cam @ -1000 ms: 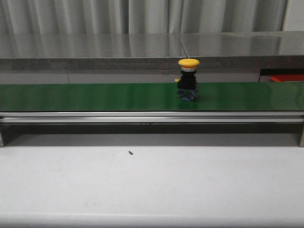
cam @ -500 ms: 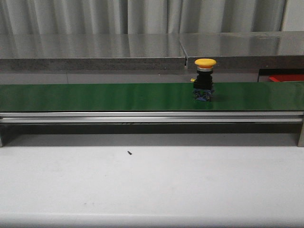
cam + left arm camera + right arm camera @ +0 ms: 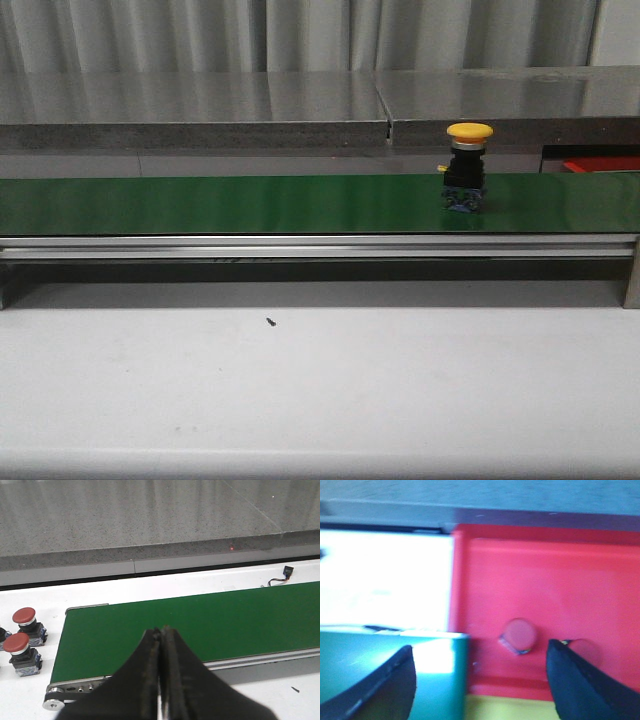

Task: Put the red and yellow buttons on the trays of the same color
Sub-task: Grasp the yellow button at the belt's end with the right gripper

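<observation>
A yellow button (image 3: 468,165) stands upright on the green conveyor belt (image 3: 250,203), right of centre in the front view. Neither gripper shows there. In the left wrist view my left gripper (image 3: 161,632) is shut and empty above the belt's near edge (image 3: 200,625); two red buttons (image 3: 25,621) (image 3: 18,647) stand on the white table beside the belt's end. In the right wrist view my right gripper (image 3: 480,680) is open and empty above the belt's end (image 3: 385,665) and the red tray (image 3: 545,590), where one red button (image 3: 519,635) lies and another (image 3: 584,647) shows past a finger. A yellow tray edge (image 3: 510,709) borders the red tray.
A grey stone ledge (image 3: 200,105) runs behind the belt. The red tray's edge (image 3: 603,164) shows at the far right in the front view. A small black speck (image 3: 271,321) lies on the white table. A small wired connector (image 3: 283,575) lies behind the belt.
The yellow button has travelled to the right along the belt. No arm shows in the front view.
</observation>
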`<action>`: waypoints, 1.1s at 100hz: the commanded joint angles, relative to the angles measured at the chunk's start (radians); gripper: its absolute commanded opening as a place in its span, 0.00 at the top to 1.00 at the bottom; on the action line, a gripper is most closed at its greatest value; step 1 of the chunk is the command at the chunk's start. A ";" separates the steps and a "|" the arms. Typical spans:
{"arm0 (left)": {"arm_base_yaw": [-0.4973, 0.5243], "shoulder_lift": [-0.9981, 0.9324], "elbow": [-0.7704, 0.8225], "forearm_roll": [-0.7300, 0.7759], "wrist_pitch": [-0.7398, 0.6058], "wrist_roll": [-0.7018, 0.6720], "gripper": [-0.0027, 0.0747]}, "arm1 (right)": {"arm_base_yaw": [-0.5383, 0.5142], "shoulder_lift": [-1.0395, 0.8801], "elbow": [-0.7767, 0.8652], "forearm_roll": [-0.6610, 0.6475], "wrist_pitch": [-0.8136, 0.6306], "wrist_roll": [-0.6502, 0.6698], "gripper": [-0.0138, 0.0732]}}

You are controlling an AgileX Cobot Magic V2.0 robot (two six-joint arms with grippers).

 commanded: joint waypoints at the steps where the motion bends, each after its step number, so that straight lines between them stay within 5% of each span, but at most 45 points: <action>1: -0.008 0.001 -0.026 -0.021 -0.067 0.002 0.99 | 0.035 -0.129 0.061 0.027 -0.040 -0.025 0.22; 30: -0.008 0.001 -0.026 -0.021 -0.067 0.002 0.99 | 0.161 -0.341 0.415 0.027 -0.186 -0.033 0.22; 54: -0.008 0.001 -0.026 -0.021 -0.067 0.002 0.99 | 0.200 -0.381 0.597 0.027 -0.163 -0.040 0.22; 110: -0.008 0.001 -0.026 -0.021 -0.067 0.002 0.99 | 0.303 -0.318 0.673 0.027 -0.343 -0.093 0.16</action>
